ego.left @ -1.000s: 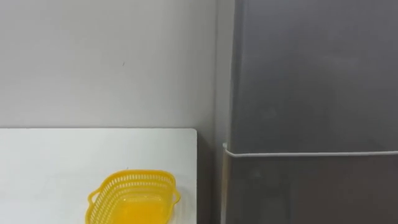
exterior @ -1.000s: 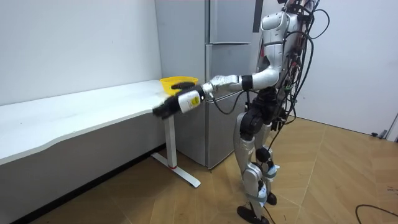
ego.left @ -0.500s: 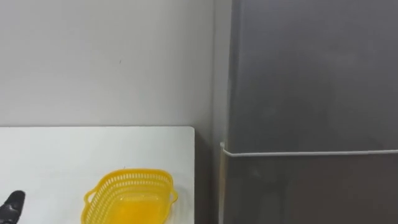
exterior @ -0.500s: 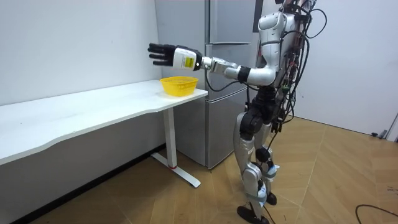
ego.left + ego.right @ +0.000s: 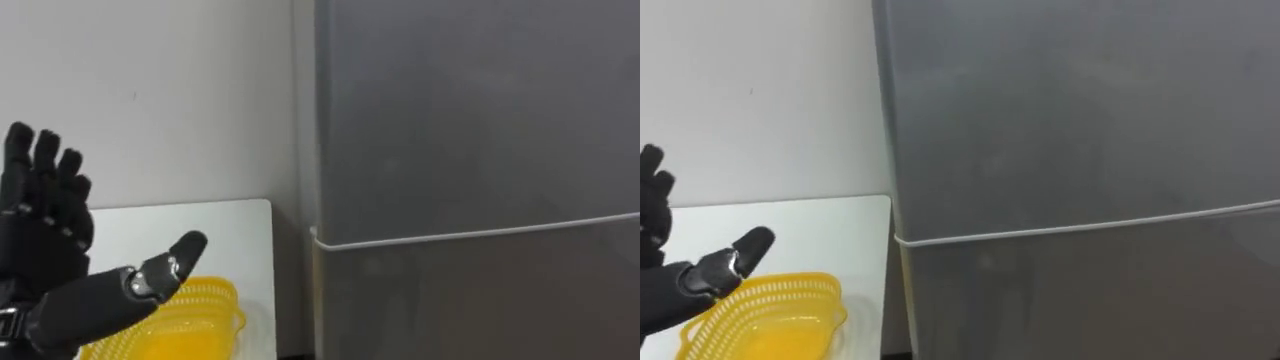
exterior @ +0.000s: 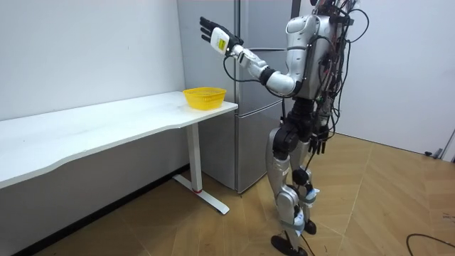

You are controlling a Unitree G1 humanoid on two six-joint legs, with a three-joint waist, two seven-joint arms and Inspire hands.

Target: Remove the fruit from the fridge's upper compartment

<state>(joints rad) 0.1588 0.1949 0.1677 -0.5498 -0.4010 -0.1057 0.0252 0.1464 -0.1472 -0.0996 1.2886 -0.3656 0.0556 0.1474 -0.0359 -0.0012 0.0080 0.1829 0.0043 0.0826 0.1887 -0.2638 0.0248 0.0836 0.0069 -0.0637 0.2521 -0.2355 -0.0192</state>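
Standing close before a tall grey metal fridge [image 5: 470,130], the robot holds its left arm up and forward at about shoulder height in the room view. In the eye views the black left hand [image 5: 40,240] sits at 8 o'clock, spread wide with straight fingers [image 5: 45,155] pointing to 12 o'clock and the thumb [image 5: 170,265] stretched toward 3 o'clock; it holds nothing and is apart from the fridge. The fridge takes up the field from 12 round to 5 o'clock. All three of its doors are closed, and a thin pale seam [image 5: 470,236] at 4 o'clock divides one door from the next. A yellow perforated plastic basket [image 5: 200,325] stands at 7 o'clock on the flat white table [image 5: 230,230], near the table's end beside the fridge, partly behind the thumb. A plain pale wall [image 5: 180,90] runs from 9 to 11 o'clock. The right hand [image 6: 318,142] hangs by the hip in the room view; I cannot tell its state.
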